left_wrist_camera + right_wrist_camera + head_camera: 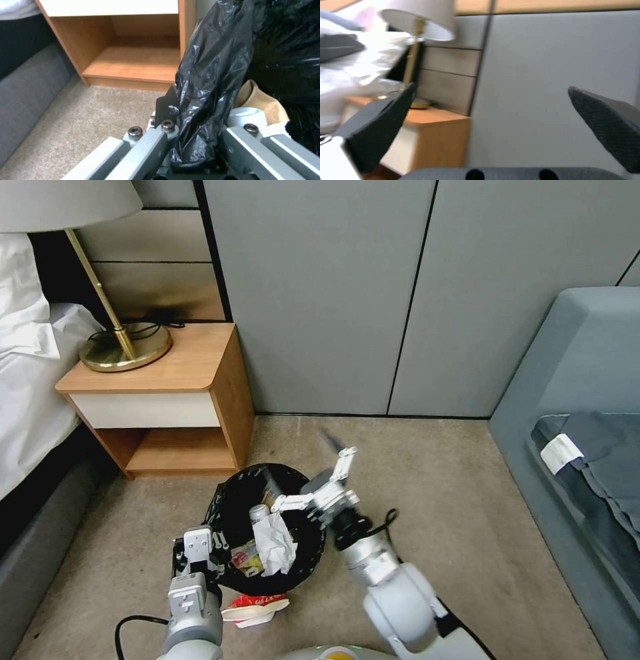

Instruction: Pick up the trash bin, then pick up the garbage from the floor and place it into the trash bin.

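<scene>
The trash bin (267, 527), lined with a black bag (213, 75) folded over its rim, sits low and centre-left in the head view, on the carpet (433, 480) in front of the wooden nightstand (167, 393). Inside it lie a crumpled white tissue (275, 543), a small white bottle (259, 511) and a yellow multicoloured wrapper (245, 561). In the left wrist view, lower right of the frame, a brown paper bag (263, 105) and a round white object (246, 116) show beside the bag's fold. A red and white wrapper (255, 607) shows just below the bin, toward the bottom of the head frame; it rests on the floor.

The left pincer (200, 553) is clamped on the bin's near-left rim, its fingers (160, 140) closed onto the black liner. The right pincer (313, 483) hangs over the bin's far-right rim, near the frame's centre, spread wide and holding nothing; its two dark pads (380, 130) stand well apart at the lower left and right of the right wrist view, with the grey wall panels (546, 87) between them.

A brass lamp (123, 340) stands on the nightstand at the upper left, white bedding (27, 373) at the left edge, and a grey sofa (573, 400) at the right
</scene>
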Robot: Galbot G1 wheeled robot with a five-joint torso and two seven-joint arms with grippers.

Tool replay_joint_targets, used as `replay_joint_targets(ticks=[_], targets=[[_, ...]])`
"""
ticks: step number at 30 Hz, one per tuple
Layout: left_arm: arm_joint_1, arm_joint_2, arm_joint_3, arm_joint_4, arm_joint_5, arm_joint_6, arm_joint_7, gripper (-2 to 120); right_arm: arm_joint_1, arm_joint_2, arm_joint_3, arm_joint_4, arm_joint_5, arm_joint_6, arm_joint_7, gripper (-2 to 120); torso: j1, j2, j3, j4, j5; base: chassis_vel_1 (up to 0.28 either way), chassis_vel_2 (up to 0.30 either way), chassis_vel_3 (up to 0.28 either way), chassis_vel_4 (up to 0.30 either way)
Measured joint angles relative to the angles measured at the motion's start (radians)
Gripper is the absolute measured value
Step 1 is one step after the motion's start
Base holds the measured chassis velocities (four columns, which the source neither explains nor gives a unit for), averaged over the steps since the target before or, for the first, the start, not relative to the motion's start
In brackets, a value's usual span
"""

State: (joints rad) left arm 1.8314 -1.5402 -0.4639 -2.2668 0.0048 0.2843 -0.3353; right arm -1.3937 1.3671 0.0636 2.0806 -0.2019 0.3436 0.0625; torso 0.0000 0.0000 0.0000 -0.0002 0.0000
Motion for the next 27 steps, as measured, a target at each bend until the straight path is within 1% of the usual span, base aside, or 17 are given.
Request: replay_joint_targets(ticks=[2, 3, 6, 7, 10, 11, 13, 21, 27], targets=[[0.002, 0.001, 0.000, 0.000, -0.002, -0.003, 0.000, 1, -0.035, 0.005, 0.048, 0.012, 0.024, 0.013, 0.005, 101, 0.000, 0.000, 0.000, 0.0000, 0.0000, 0.000, 0.000, 0.000, 0.000], [0.002, 0.001, 0.000, 0.000, -0.002, -0.003, 0.000, 1, -0.035, 0.005, 0.048, 0.012, 0.024, 0.013, 0.005, 101, 0.000, 0.000, 0.000, 0.0000, 0.0000, 0.000, 0.000, 0.000, 0.000], [-0.004, -0.001, 0.003, 0.000, -0.004, -0.008, -0.001, 1, -0.066, 0.007, 0.131, 0.002, 0.045, 0.045, 0.007, 100, 0.000, 0.000, 0.000, 0.0001, 0.0001, 0.000, 0.000, 0.000, 0.000], [-0.004, -0.001, 0.003, 0.000, -0.004, -0.008, -0.001, 1, -0.066, 0.007, 0.131, 0.002, 0.045, 0.045, 0.007, 100, 0.000, 0.000, 0.000, 0.0001, 0.0001, 0.000, 0.000, 0.000, 0.000], [-0.009, 0.001, 0.000, 0.000, -0.017, -0.010, -0.001, 1, -0.086, -0.001, 0.201, -0.004, 0.070, 0.058, 0.011, 100, 0.000, 0.000, 0.000, 0.0002, 0.0001, 0.000, 0.000, 0.000, 0.000], [-0.009, 0.001, 0.000, 0.000, -0.017, -0.010, -0.001, 1, -0.086, -0.001, 0.201, -0.004, 0.070, 0.058, 0.011, 100, 0.000, 0.000, 0.000, 0.0002, 0.0001, 0.000, 0.000, 0.000, 0.000], [-0.012, 0.004, -0.006, -0.001, -0.028, -0.014, -0.001, 1, -0.102, -0.006, 0.239, -0.017, 0.077, 0.075, 0.015, 100, 0.000, 0.000, 0.000, 0.0002, 0.0000, 0.000, 0.000, 0.000, 0.000], [-0.009, 0.003, -0.007, -0.015, -0.035, -0.023, 0.013, 1, -0.129, -0.001, 0.266, -0.054, 0.068, 0.116, 0.018, 100, 0.000, 0.000, 0.000, 0.0001, -0.0001, 0.000, 0.000, 0.000, 0.000], [-0.001, 0.001, -0.005, -0.022, -0.031, -0.024, 0.014, 1, -0.142, -0.002, 0.262, -0.057, 0.072, 0.116, 0.021, 100, 0.000, 0.000, 0.000, 0.0001, -0.0001, 0.000, 0.000, 0.000, 0.000]])
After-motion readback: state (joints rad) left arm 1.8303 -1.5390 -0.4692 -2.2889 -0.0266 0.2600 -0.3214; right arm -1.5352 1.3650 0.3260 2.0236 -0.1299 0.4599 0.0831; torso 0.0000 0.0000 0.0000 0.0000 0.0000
